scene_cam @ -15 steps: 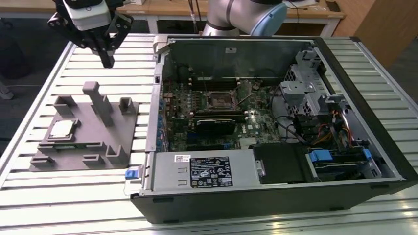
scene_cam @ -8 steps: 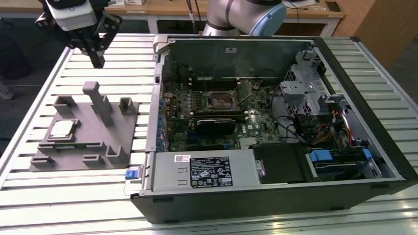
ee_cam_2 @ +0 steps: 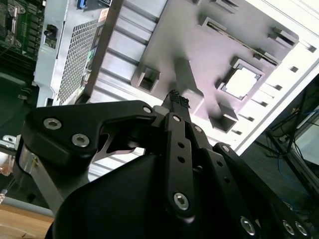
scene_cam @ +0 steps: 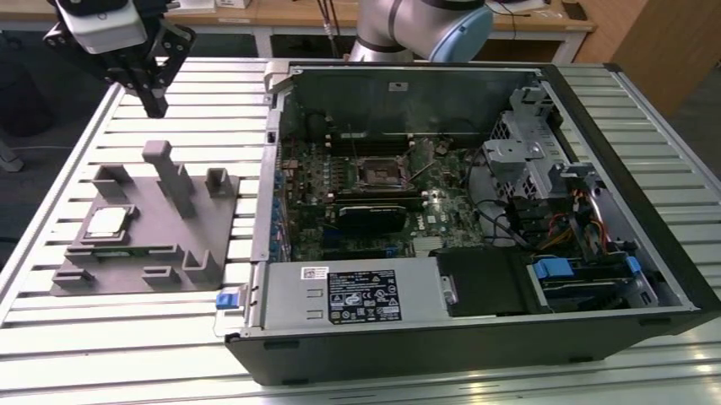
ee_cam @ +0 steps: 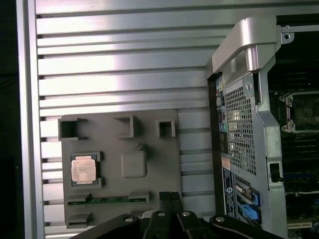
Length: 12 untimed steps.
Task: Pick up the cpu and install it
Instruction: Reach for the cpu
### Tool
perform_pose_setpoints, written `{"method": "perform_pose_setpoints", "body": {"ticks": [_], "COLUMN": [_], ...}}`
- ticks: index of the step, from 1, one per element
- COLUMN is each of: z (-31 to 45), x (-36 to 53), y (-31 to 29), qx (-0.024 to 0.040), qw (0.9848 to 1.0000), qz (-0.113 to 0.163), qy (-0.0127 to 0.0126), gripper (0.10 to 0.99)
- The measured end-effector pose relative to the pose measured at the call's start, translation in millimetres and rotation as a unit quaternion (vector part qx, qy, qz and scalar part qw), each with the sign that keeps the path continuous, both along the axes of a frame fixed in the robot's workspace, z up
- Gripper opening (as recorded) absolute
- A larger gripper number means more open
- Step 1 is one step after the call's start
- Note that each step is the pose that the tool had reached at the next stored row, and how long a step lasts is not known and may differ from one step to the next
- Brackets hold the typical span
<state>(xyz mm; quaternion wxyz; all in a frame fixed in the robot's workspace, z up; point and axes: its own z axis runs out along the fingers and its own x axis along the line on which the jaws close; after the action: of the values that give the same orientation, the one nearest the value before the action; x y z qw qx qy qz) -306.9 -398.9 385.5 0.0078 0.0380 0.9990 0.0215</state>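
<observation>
First wrist view: square, silver-topped cpu (ee_cam: pixel 82 169).

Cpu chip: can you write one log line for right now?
cpu: sitting in grey fixture | end effector: shut, holding nothing, apart from cpu | install: not yet done

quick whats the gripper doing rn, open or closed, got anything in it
gripper: closed, holding nothing; the cpu lies in the grey fixture.

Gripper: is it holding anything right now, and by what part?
Nothing held. The gripper is shut on nothing; the cpu lies in the fixture.
</observation>
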Motion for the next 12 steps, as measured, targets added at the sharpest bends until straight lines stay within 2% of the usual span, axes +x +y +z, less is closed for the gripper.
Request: {"method": "perform_pose_setpoints", "body": {"ticks": [12], "z": [-1.1], "x": [-15.0], "y": [0.0], "qx": [0.0000], "qw": [1.0000], "qz": [0.000], "qy": [0.0030], "gripper": [0.106]}}
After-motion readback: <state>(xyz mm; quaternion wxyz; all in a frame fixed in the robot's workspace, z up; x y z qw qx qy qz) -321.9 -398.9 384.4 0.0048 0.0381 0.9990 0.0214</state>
